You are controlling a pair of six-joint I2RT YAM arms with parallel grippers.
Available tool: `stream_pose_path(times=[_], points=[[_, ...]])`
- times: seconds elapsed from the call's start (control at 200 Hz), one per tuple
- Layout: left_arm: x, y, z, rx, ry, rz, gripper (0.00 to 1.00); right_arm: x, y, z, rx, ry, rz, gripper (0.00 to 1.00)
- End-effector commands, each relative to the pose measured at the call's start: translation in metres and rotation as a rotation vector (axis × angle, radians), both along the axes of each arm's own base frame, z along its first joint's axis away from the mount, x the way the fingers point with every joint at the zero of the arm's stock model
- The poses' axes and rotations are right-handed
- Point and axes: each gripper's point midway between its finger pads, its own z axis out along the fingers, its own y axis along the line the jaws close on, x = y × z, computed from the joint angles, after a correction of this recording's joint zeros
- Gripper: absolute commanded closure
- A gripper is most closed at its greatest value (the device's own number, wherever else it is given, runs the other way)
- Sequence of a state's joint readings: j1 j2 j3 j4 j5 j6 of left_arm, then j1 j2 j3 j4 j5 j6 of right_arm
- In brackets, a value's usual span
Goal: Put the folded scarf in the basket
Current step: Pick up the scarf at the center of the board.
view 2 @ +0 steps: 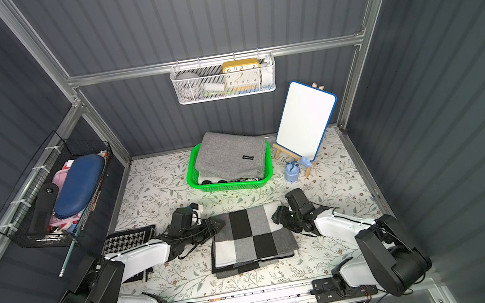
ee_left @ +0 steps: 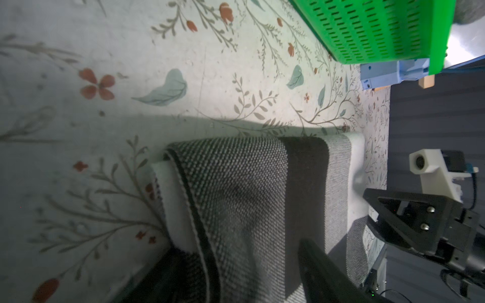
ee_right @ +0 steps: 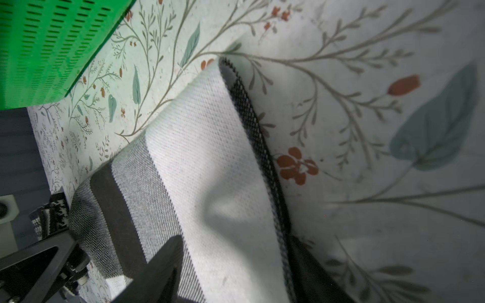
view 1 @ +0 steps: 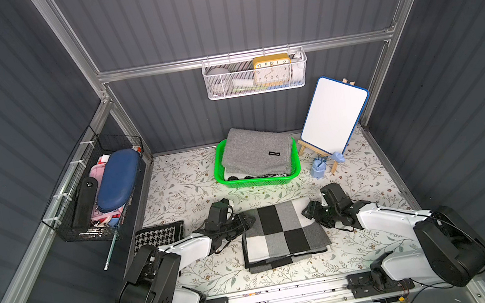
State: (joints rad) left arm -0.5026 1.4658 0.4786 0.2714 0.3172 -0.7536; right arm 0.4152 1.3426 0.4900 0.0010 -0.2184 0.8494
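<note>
The folded scarf point(view 1: 283, 234), checked black, grey and white, lies flat in the middle of the table, in front of the green basket point(view 1: 259, 183). The basket holds a folded grey cloth point(view 1: 257, 153). My left gripper point(view 1: 249, 219) is at the scarf's far left corner and my right gripper point(view 1: 305, 211) at its far right corner. In the left wrist view the left gripper point(ee_left: 240, 251) has one finger over the scarf point(ee_left: 236, 189) and one under it, and the cloth puckers. In the right wrist view the right gripper point(ee_right: 236, 244) is closing on the white corner point(ee_right: 204, 147) the same way.
A houndstooth cloth point(view 1: 159, 234) lies under my left arm. A whiteboard on an easel point(view 1: 333, 114) and a small blue figure point(view 1: 318, 168) stand right of the basket. A black wire basket point(view 1: 100, 193) hangs on the left wall, a white mesh basket point(view 1: 255, 73) on the back wall.
</note>
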Motion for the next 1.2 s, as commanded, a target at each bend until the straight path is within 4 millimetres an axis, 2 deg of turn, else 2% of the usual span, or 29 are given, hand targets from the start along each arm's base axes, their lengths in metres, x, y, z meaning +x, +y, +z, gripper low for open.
stream_pose_path(times=[0.0,0.075,0.125,0.185,0.205,0.285,0.295,0.385,0.505,0.61,0.67,0.79,0.935,1.071,1.196], points=[[-0.012,-0.007,-0.020,0.033,0.065,-0.030,0.37,-0.017,0.000,-0.021,-0.028,0.078,0.019,0.37],[-0.011,-0.012,-0.020,0.036,0.067,-0.039,0.44,-0.017,0.005,-0.023,-0.031,0.078,0.029,0.43],[-0.009,-0.015,-0.018,0.033,0.062,-0.041,0.57,-0.017,0.008,-0.025,-0.031,0.082,0.038,0.51],[-0.005,-0.017,-0.011,0.024,0.044,-0.040,0.73,-0.017,0.012,-0.025,-0.028,0.085,0.051,0.66],[-0.003,-0.018,-0.007,0.019,0.033,-0.040,0.77,-0.017,0.014,-0.025,-0.027,0.088,0.057,0.72],[0.003,-0.022,0.011,0.001,-0.012,-0.052,1.00,-0.016,0.018,-0.021,-0.027,0.076,0.074,0.97],[0.003,-0.022,0.013,0.000,-0.020,-0.055,1.00,-0.016,0.018,-0.020,-0.030,0.072,0.074,1.00],[0.008,-0.022,0.036,-0.009,-0.079,-0.052,1.00,-0.018,0.018,-0.009,-0.055,0.022,0.079,1.00],[0.009,-0.017,0.071,-0.024,-0.165,-0.036,1.00,-0.027,0.025,0.017,-0.069,-0.083,0.116,1.00],[0.002,-0.019,0.113,-0.087,-0.263,-0.074,1.00,-0.034,0.030,0.057,-0.066,-0.225,0.135,1.00],[0.010,-0.021,0.142,-0.104,-0.347,-0.082,1.00,-0.036,0.030,0.076,-0.055,-0.281,0.133,1.00],[0.043,-0.022,0.181,-0.024,-0.441,-0.055,1.00,-0.027,0.021,0.116,-0.059,-0.370,0.076,1.00],[0.089,-0.015,0.207,0.007,-0.490,-0.001,1.00,-0.006,0.021,0.167,-0.093,-0.490,0.045,1.00],[0.132,-0.006,0.238,0.007,-0.558,0.043,1.00,0.024,0.022,0.198,-0.219,-0.546,0.025,1.00],[0.170,-0.001,0.256,0.045,-0.598,0.083,1.00,0.057,0.028,0.219,-0.295,-0.547,0.033,1.00]])
